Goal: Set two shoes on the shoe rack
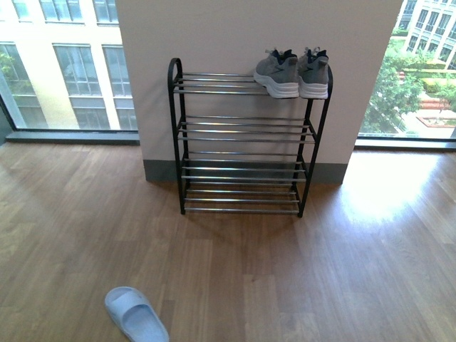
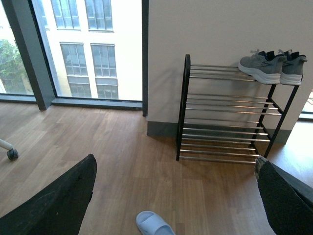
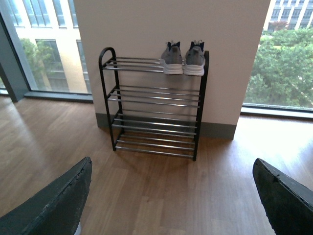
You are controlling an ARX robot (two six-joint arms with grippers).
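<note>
Two grey knit shoes with white soles stand side by side on the top tier of the black shoe rack [image 1: 174, 135], at its right end: one shoe [image 1: 277, 73] on the left, the other [image 1: 314, 73] beside it. They also show in the left wrist view, shoe [image 2: 260, 66] and shoe [image 2: 292, 68], and in the right wrist view, shoe [image 3: 171, 59] and shoe [image 3: 194, 60]. My left gripper [image 2: 176, 196] hangs open over the wooden floor, well back from the rack [image 2: 185, 112]. My right gripper [image 3: 171, 196] is open too, facing the rack [image 3: 105, 93]. Neither holds anything.
A pale blue slipper [image 1: 135, 315] lies on the floor in front of the rack, to the left; it also shows as the slipper [image 2: 154, 224] between the left fingers. The rack backs onto a white wall pillar [image 1: 249, 28] between tall windows. A chair castor [image 2: 12, 154] sits far left.
</note>
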